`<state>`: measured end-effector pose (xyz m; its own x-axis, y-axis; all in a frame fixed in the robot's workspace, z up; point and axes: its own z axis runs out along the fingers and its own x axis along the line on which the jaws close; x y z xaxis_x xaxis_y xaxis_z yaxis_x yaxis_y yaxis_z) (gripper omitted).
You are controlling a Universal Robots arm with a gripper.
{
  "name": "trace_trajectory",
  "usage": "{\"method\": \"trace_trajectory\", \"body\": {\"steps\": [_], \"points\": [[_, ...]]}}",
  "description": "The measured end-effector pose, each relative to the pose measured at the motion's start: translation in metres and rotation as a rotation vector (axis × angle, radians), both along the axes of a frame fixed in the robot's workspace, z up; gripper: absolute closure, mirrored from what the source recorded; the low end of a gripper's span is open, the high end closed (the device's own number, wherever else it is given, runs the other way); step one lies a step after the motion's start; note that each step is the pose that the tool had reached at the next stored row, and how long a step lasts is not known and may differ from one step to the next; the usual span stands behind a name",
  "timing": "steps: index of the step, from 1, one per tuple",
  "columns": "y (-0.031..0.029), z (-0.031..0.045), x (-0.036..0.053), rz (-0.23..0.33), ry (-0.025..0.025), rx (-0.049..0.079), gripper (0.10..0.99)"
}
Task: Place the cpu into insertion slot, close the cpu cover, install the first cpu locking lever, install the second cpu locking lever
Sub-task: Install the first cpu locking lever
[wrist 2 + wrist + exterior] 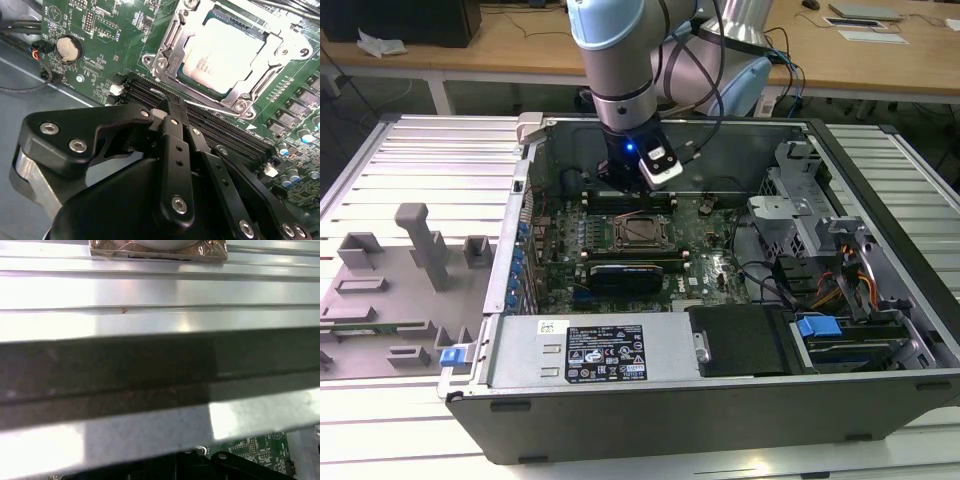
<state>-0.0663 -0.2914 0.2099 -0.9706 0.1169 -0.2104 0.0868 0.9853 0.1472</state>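
The gripper (pixel 172 107) is being held low inside the open computer case (pixel 880 190), over the green motherboard (pixel 107 45). In the second wrist view its black fingers (pixel 175 140) are being pressed together with no gap visible between them, and nothing is being carried.

The cpu (pixel 225 55) is being seen already seated in the insertion slot (pixel 165 65), its pale top showing through the square opening of the cpu cover (pixel 280 50), which is lying down over it. A thin locking lever (pixel 215 107) is being seen running along the near edge of the socket, its long axis lying parallel to the black memory slots (pixel 220 130).

The relation that matters is being judged thus: the socket is lying just beyond the fingertips, the lever sitting between tips and chip and crosswise to the fingers' reach. In the exterior view the gripper (pixel 620 180) is being held just behind the socket (pixel 638 232), toward the case's far wall.
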Motion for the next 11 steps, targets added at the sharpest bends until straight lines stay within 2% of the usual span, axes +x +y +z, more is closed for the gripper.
{"method": "trace_trajectory", "body": {"steps": [11], "points": [[0.0003, -0.0107, 0.0000, -0.045, 0.0004, -0.001, 0.980]]}}
